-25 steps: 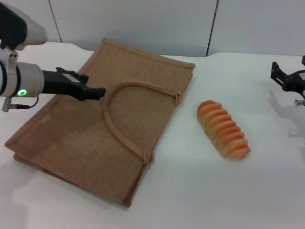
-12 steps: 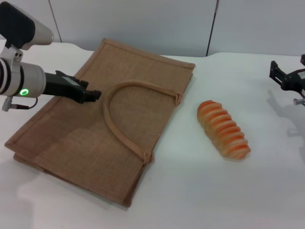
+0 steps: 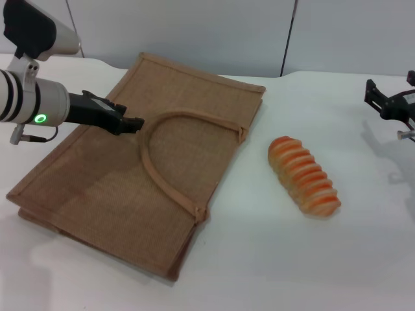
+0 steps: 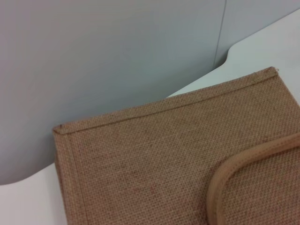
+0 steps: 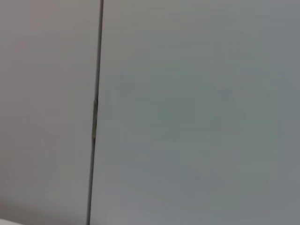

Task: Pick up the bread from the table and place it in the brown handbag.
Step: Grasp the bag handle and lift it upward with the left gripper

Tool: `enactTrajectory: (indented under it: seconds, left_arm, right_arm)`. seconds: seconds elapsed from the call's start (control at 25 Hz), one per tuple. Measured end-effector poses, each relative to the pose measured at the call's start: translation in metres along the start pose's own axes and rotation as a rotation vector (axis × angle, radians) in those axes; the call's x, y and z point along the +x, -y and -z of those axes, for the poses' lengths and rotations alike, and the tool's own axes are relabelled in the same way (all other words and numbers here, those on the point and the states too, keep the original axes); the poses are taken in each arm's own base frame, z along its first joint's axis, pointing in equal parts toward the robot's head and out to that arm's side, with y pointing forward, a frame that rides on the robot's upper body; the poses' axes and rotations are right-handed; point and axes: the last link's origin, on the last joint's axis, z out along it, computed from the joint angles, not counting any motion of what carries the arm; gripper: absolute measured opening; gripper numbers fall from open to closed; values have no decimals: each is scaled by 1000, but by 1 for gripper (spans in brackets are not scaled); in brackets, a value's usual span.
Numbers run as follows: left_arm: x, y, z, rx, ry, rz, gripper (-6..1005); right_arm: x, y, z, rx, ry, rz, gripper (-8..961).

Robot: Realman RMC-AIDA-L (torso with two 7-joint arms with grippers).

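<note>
The bread [image 3: 305,176], a glossy tan loaf with orange ridges, lies on the white table [image 3: 292,259] to the right of the brown handbag [image 3: 110,188]. The bag lies flat, and its arched loop handle [image 3: 150,165] rests on top. My left gripper [image 3: 133,123] hovers over the bag, its tip next to the far left end of the handle. The left wrist view shows the bag's weave [image 4: 154,159] and a bend of the handle [image 4: 243,161]. My right gripper [image 3: 384,102] is held above the table at the far right, well away from the bread.
A grey panelled wall [image 3: 214,32] stands behind the table, and the right wrist view shows only this wall [image 5: 187,112]. White tabletop surrounds the bread and lies in front of the bag.
My left gripper drew back to the left, then returned to the right toward the handle, with the arm a little higher. The right gripper drifted slightly. Bread and bag have not moved.
</note>
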Motion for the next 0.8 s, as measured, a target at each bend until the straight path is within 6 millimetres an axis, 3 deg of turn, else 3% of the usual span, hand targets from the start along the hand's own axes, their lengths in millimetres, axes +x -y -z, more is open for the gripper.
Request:
enactTrajectory:
  seconds: [0.8]
  left_arm:
    - [-1,-17,-26,-26,37,-3,536]
  right_arm:
    - [-2,-2,-3,-5,-3,-1,863]
